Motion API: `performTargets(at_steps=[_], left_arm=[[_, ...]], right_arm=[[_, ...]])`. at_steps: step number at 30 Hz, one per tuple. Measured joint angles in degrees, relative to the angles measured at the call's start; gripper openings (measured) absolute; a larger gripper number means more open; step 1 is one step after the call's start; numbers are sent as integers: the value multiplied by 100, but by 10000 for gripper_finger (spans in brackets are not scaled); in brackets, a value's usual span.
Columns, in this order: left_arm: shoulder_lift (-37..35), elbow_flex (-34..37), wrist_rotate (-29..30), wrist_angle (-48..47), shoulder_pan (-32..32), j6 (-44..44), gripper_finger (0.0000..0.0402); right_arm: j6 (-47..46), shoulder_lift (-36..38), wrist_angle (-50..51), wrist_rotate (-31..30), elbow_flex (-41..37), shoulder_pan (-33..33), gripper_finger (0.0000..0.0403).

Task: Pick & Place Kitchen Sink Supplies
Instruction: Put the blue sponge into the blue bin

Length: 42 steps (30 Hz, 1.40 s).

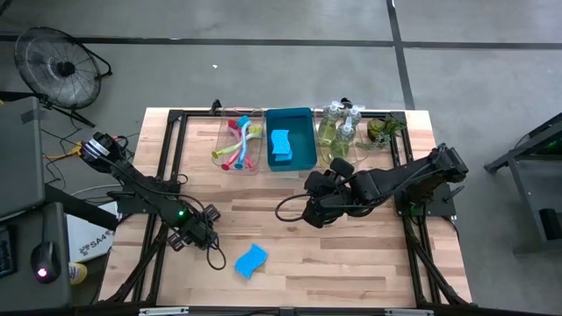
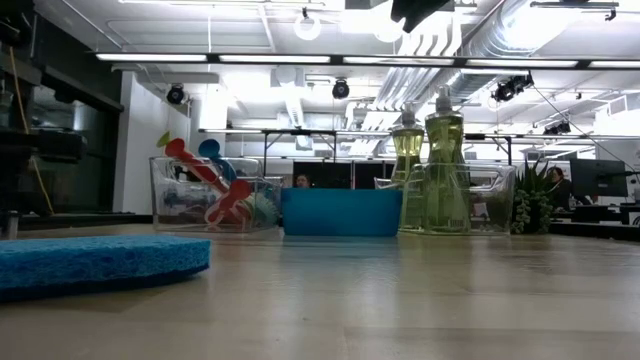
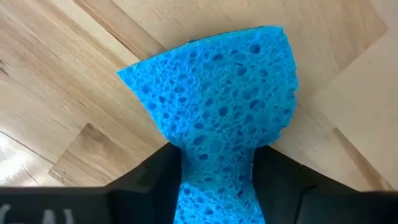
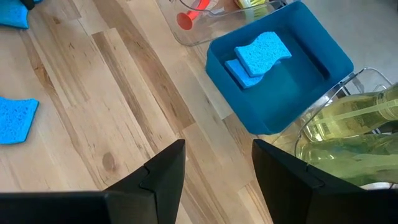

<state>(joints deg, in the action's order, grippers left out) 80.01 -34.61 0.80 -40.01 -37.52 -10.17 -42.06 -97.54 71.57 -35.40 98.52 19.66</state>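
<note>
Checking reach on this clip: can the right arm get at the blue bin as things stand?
Probably yes. The right claw hangs open over bare table beside the blue bin, with nothing between them. The left claw is far off, pinching the sponge, so it should not interfere.

I'm looking at a table of pale wood planks, smooth with a soft sheen and visible grain. The sponge I'm squeezing is showing a rough, open-pored foam, matt bright blue. The left fingers are looking like matt black plastic. The bin is showing smooth blue plastic with a dull gloss. The trays and bottles are reading as clear glossy plastic; the brushes are looking like smooth coloured plastic.
</note>
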Motion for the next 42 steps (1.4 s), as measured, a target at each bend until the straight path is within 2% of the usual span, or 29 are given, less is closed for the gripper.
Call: performTargets(at_steps=[9, 15, 23, 31, 37, 42], left_arm=[[2, -9, 12, -11, 0, 20, 128], [35, -315, 212, -194, -2, 8, 111], [28, -763, 1262, -267, 2, 17, 110], [13, -1316, 2606, -483, 5, 15, 110], [11, -1694, 3821, -515, 7, 16, 110], [9, -2000, 4674, -518, 213, -52, 110]], right_arm=[[10, 0, 4, -17, 0, 1, 181], [-8, 0, 0, -31, 0, 0, 181], [-564, 0, -30, -128, 0, 0, 181], [-1501, -2, -225, -129, 0, 0, 181], [-1418, -2, -958, -162, 0, 0, 181], [-807, -1, -1481, -171, 0, 0, 181]])
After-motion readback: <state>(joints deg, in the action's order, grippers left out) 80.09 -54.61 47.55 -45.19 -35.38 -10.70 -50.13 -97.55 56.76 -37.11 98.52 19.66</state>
